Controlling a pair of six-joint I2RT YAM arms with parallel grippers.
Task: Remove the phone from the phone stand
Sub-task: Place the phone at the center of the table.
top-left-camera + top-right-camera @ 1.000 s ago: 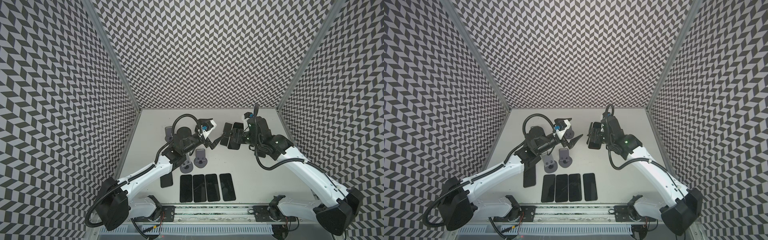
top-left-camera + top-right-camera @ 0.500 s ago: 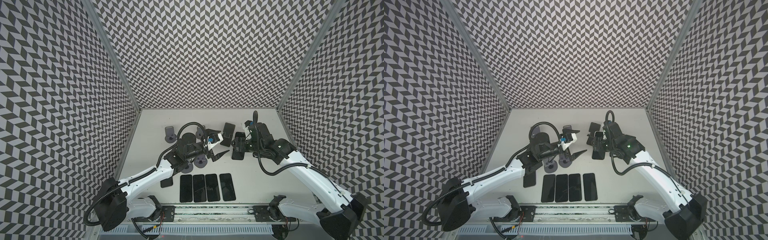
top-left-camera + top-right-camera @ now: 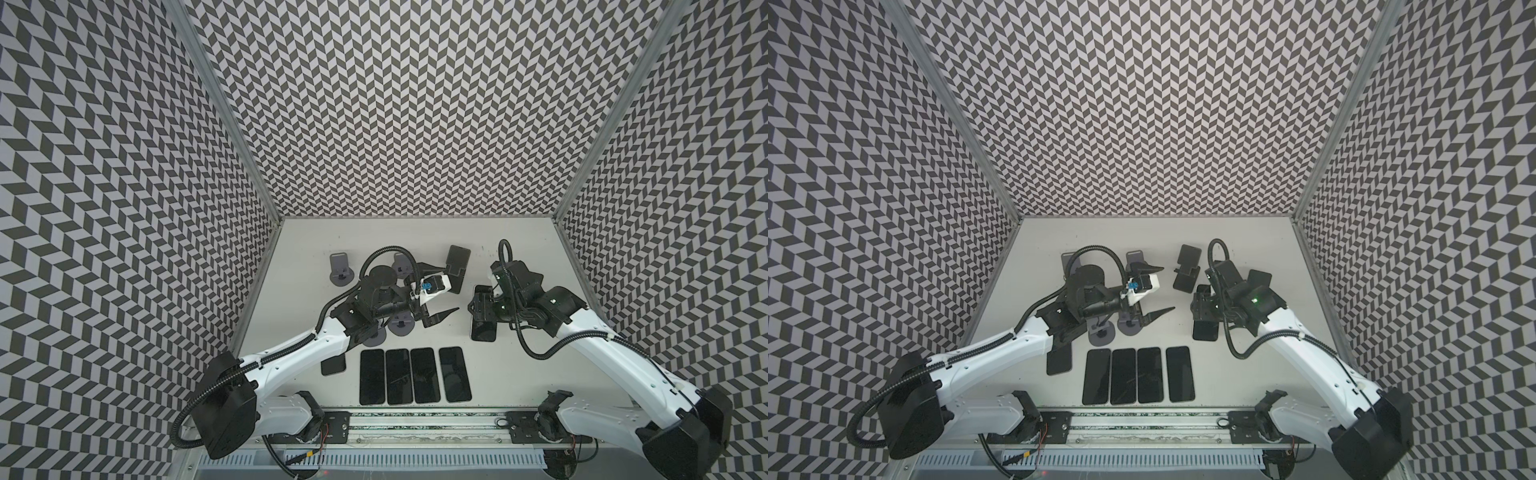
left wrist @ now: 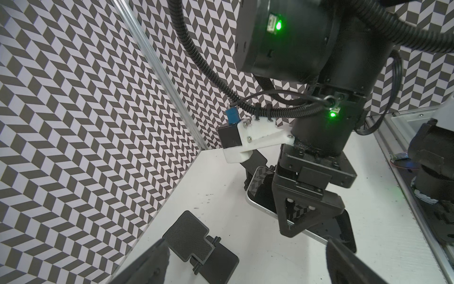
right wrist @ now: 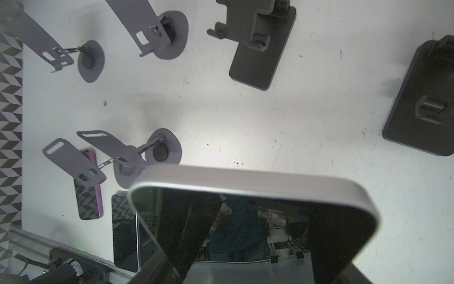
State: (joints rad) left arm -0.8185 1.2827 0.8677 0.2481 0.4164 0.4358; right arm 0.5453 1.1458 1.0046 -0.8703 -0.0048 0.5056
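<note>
The phone (image 3: 482,330) is out of its stand. It sits clamped between the fingers of the right end effector (image 3: 483,307), screen up and tilted, with its silver-edged end jutting out past the fingertips. Whether its low end touches the worktop (image 3: 519,374) cannot be told. The empty black phone stand (image 5: 422,98) it most likely came from stands just behind this end effector, on the far side from the robot's base. A second black stand (image 3: 457,266) is also behind it, off toward the left arm.

On the base side of the end effector, four phones (image 3: 413,376) lie flat in a row, with bare worktop beside the last one. The left end effector (image 3: 442,291) hangs beside the right one with its jaws spread wide and holds nothing. The grey round-footed stands (image 5: 159,150) are close by it.

The lift-out looks done and the step in hand is the carry to the lay-down place. The next move calls for levelling the phone and lowering it flat onto the free spot by the row, clear of the neighbouring phone. Only then should the grip let go.

A second ago the right end effector was back among the black stands with the phone; it has since drawn toward the base side. The left one has pulled back too, its jaws as wide as before.
</note>
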